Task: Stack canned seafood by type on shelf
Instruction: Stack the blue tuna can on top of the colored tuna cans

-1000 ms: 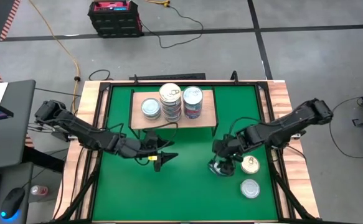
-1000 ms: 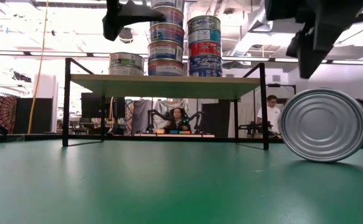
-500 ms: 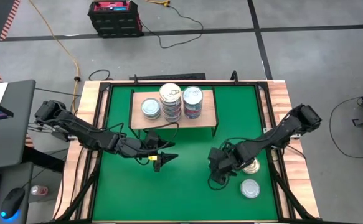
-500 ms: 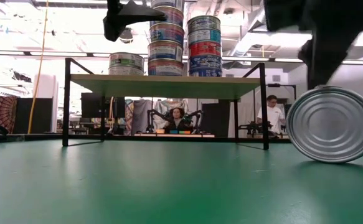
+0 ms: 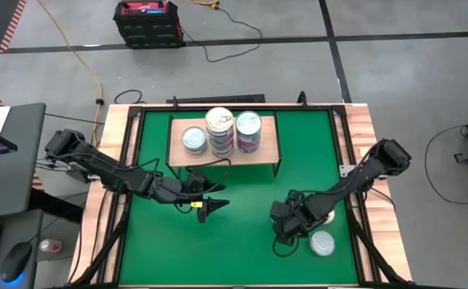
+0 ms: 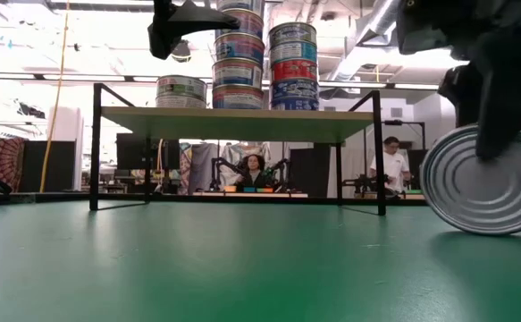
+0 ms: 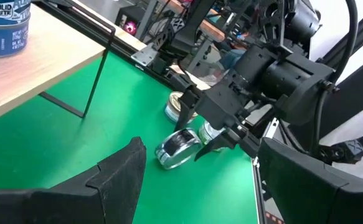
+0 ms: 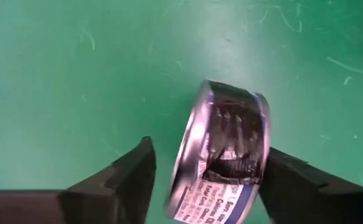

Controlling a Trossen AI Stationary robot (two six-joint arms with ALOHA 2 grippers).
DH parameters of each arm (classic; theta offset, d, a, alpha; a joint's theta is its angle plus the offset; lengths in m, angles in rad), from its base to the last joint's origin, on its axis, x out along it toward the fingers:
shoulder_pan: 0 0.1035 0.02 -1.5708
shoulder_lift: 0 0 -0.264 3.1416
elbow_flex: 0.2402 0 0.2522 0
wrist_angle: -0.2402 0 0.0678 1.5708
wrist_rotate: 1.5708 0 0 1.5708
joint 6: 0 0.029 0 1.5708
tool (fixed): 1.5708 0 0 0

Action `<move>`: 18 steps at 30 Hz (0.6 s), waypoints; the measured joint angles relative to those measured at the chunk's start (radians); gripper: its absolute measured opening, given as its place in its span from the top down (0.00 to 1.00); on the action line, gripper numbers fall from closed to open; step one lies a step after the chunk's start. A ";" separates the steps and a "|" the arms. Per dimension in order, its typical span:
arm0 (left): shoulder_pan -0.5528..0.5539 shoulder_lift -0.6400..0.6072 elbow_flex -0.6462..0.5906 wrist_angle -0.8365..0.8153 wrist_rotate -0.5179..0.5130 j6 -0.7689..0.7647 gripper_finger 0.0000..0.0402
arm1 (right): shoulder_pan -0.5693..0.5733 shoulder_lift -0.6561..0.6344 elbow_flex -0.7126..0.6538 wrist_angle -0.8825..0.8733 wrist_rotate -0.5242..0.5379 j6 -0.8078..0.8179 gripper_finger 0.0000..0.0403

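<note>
The shelf (image 5: 267, 148) stands at the table's far middle. It carries a single tin (image 5: 193, 139), a tall stack of tins (image 5: 220, 130) and a shorter stack (image 5: 248, 131). My left gripper (image 5: 215, 205) hangs open and empty in front of the shelf. My right gripper (image 8: 209, 152) points steeply down at the near right. It is open, with its fingers on either side of a blue-labelled tin (image 8: 228, 149). That tin stands on its edge on the green mat (image 6: 488, 179). My right gripper comes from above, its fingers facing the tin's two flat faces. One finger (image 8: 293, 183) stands close to the tin's face (image 8: 263, 134). I cannot tell whether it touches. The tin rests on its rim on the mat.
Two more tins lie flat at the near right, one (image 5: 323, 242) beside my right gripper and one (image 5: 327, 214) partly under the right arm. The wooden border (image 5: 370, 160) frames the mat. People (image 6: 388, 161) sit in the room beyond the table.
My right gripper has gone toward the table's near edge and down, tipping more steeply, until its fingers stand astride the tin on its edge. That tin has shifted a little toward the table's right. My left arm has kept still.
</note>
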 joint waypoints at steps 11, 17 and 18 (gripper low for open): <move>0.000 0.000 0.000 -0.025 0.000 -0.002 0.27 | -0.022 -0.025 0.009 -0.033 -0.032 -0.212 0.61; -0.002 -0.011 0.000 -0.013 0.006 -0.027 0.27 | -0.070 -0.086 0.222 -0.231 0.123 -0.462 0.61; -0.002 -0.012 0.000 -0.013 0.007 -0.028 0.27 | -0.081 -0.089 0.265 -0.272 0.175 -0.507 0.61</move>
